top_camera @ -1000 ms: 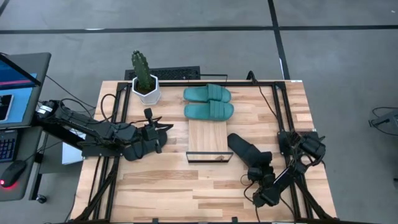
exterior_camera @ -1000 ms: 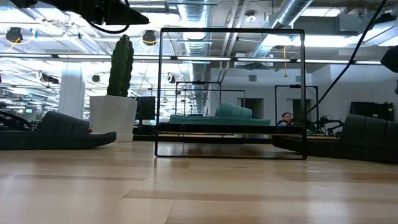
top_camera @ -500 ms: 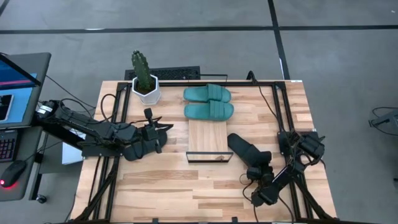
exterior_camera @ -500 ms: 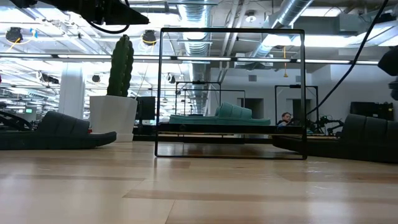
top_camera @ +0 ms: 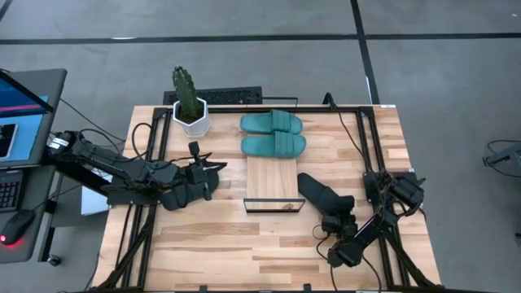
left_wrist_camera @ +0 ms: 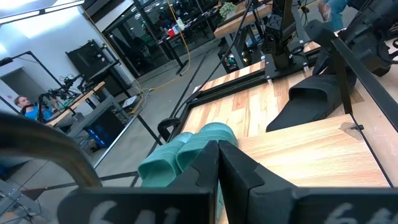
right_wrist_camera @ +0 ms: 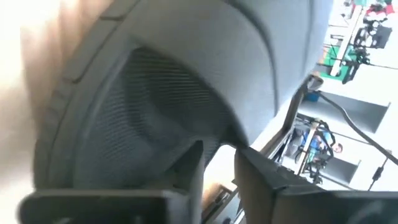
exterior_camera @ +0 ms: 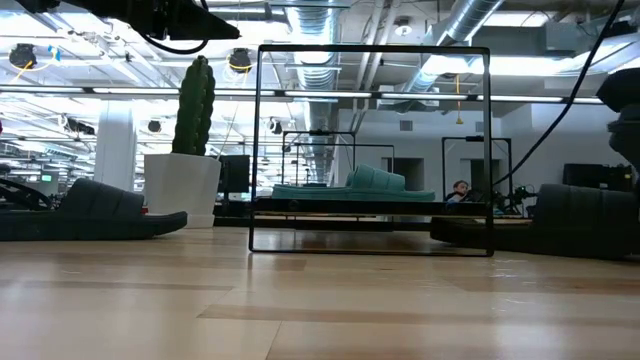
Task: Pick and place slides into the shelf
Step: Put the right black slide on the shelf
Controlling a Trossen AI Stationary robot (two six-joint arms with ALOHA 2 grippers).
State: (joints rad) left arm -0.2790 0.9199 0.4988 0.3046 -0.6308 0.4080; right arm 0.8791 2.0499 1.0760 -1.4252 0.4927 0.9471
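The shelf point(top_camera: 274, 184), a light plank in a black wire frame, stands mid-table. Two teal slides point(top_camera: 273, 134) lie side by side on its far end. One black slide point(top_camera: 319, 195) lies right of the shelf, with my right gripper point(top_camera: 336, 221) shut on its near end. The second black slide point(exterior_camera: 95, 212) rests flat on the table at the left; my left arm covers it in the high view. My left gripper point(top_camera: 213, 169) hovers left of the shelf, shut and holding nothing point(left_wrist_camera: 217, 152). My right gripper point(right_wrist_camera: 219, 165) has the black slide at the edge of its wide strap point(right_wrist_camera: 233, 134), which runs down into the narrow gap between the two fingers. The fingers come slanting from the table's near right. The slide's sole still lies on the table point(exterior_camera: 560, 225).
A cactus in a white pot point(top_camera: 190, 110) stands at the far left of the table, and a dark keyboard point(top_camera: 236, 98) lies along the far edge. Black frame rails point(top_camera: 370, 155) run along both sides. Bare plank shows on the shelf's near half point(top_camera: 273, 175).
The right black slide has slid a little along the table toward the shelf, with my right gripper on it; the right arm's elbow has shifted slightly the same way. The left arm has kept still.
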